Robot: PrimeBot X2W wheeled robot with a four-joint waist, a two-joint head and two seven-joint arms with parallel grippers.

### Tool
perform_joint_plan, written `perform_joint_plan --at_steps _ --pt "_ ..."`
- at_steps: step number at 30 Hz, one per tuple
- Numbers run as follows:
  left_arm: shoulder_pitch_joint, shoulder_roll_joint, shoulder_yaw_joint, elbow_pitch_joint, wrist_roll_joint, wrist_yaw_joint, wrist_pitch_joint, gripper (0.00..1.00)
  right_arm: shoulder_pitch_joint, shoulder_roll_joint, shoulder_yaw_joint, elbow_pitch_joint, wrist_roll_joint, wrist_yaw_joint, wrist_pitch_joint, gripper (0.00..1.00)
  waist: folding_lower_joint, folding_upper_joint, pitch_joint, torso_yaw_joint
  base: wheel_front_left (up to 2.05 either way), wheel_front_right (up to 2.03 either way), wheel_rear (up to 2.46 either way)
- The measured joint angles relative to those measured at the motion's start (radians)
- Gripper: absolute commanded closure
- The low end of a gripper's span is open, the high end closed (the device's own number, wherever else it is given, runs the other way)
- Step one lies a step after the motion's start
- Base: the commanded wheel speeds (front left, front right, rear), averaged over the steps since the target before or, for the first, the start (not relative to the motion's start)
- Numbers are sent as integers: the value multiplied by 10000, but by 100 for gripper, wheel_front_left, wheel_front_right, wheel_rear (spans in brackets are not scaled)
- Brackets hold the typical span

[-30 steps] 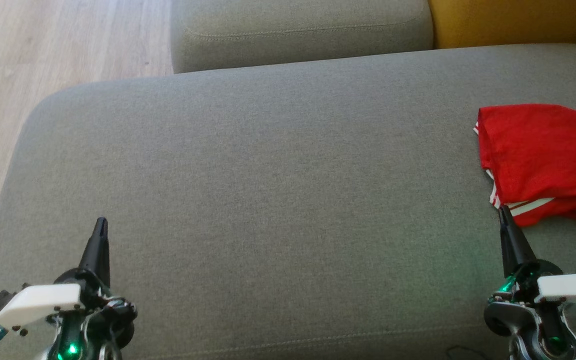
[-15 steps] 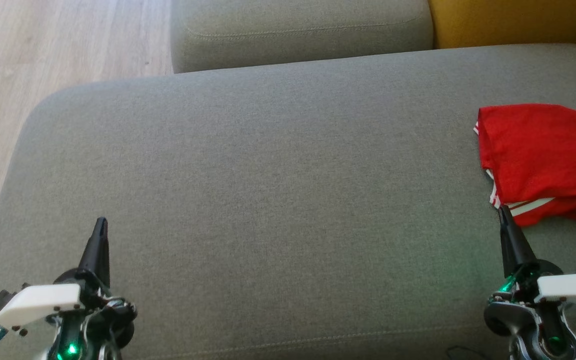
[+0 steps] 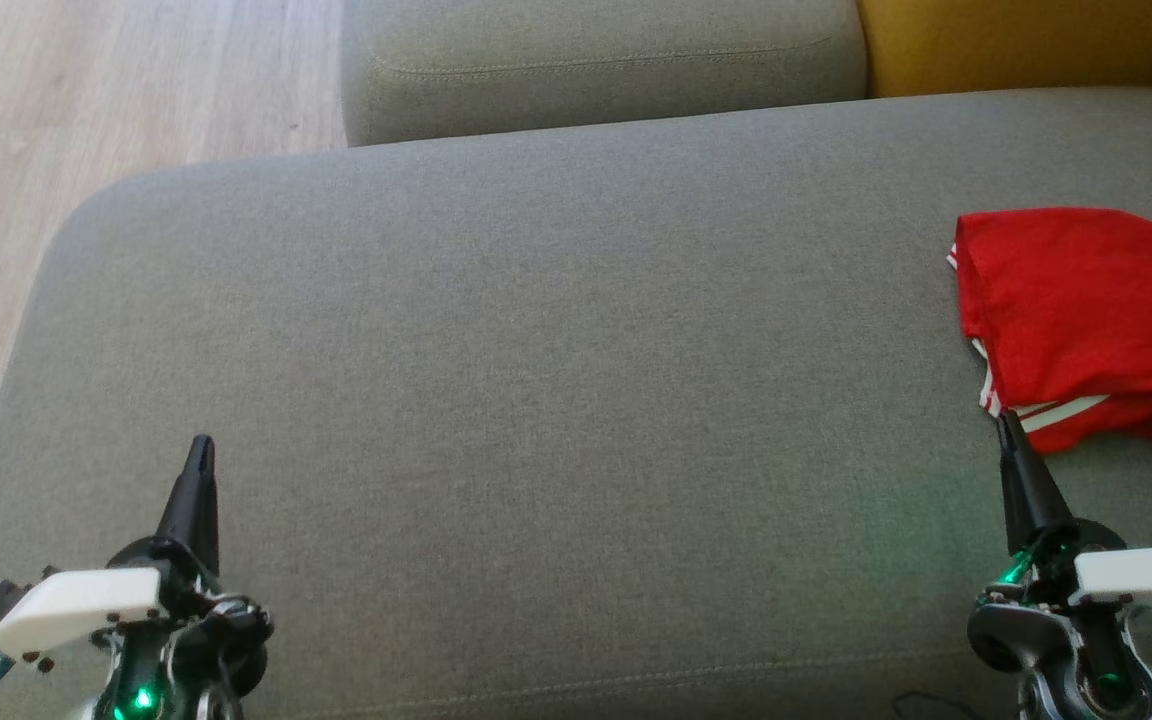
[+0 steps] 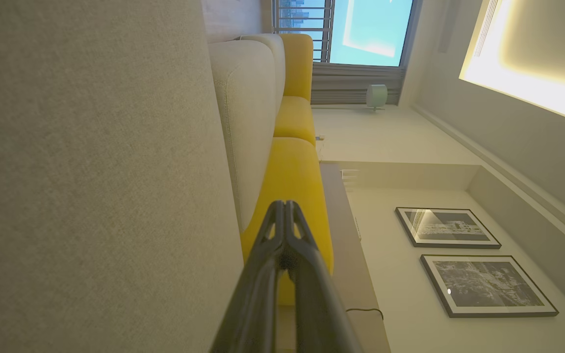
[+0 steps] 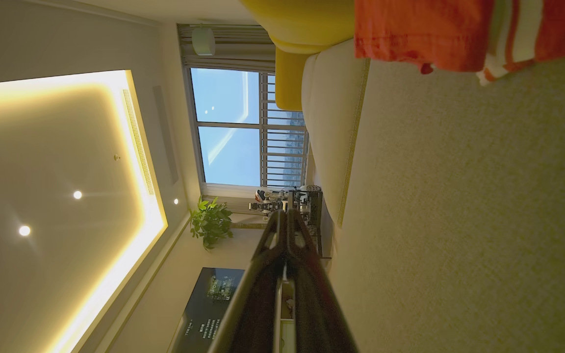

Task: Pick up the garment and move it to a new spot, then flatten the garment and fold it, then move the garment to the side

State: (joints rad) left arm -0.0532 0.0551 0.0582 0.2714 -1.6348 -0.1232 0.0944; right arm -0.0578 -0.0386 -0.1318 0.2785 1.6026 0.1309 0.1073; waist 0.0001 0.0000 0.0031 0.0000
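While the right pincer is clenched empty, the garment lies just beyond its tip.

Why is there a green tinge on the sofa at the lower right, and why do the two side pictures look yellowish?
Head view: hazy daylight; the green patch on the sofa cushion lies beside the right gripper, probably cast by its green lights. Left wrist view: warm glow from a lit ceiling panel. Right wrist view: same glare; the red garment looks soft.

Grey sofa, wooden floor, bright window
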Motion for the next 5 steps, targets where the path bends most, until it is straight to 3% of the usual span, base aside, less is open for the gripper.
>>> perform_joint_plan --at_steps 5 --pt "0 -8 15 2 54 0 8 100 0 0 0 0 0 0 0 100 0 0 0 0 0 0 0"
